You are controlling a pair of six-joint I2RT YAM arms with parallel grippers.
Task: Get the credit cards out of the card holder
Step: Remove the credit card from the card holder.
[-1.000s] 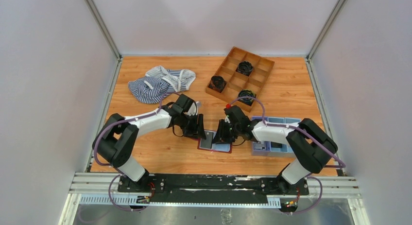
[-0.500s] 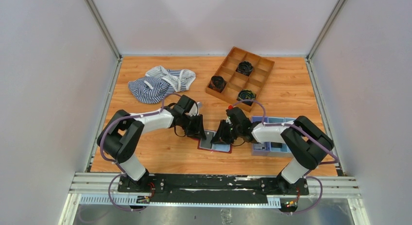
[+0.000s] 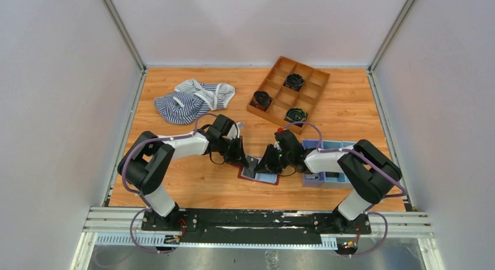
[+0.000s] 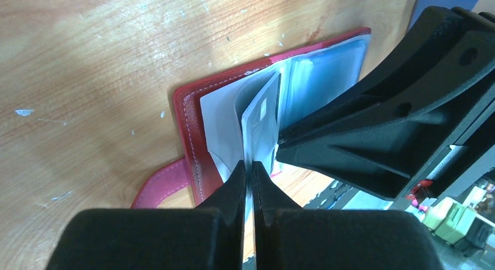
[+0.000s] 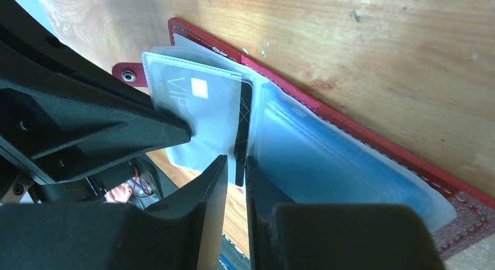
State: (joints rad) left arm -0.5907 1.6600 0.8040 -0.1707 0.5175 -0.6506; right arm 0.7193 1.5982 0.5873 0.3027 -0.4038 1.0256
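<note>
I see my left pincer (image 4: 251,168) pressed together, its tips pinching the near edge of a clear sleeve (image 4: 260,147) that stands up out of the open holder (image 4: 190,118). A pale card (image 4: 265,115) with a chip sits in that sleeve, just beyond the tips. I cannot tell whether the pads grip the card itself or only the plastic. The holder lies flat on the table (image 4: 87,60), directly under and ahead of this pincer. Its strap (image 4: 163,185) pokes out on the left in this pincer's own camera.

My right pincer (image 5: 236,159) faces the left one across the holder, and the two are very close together. Its jaws are nearly together, with only a narrow slit between them. The edge of a dark card (image 5: 245,115) stands in that slit, right beside the raised sleeve. I cannot tell whether the pads actually clamp it. To the right of these tips, the blue-grey pockets (image 5: 333,159) lie flat on the holder's red cover. Behind this pincer, beside its arm, sits a blue tray (image 3: 310,181).
</note>
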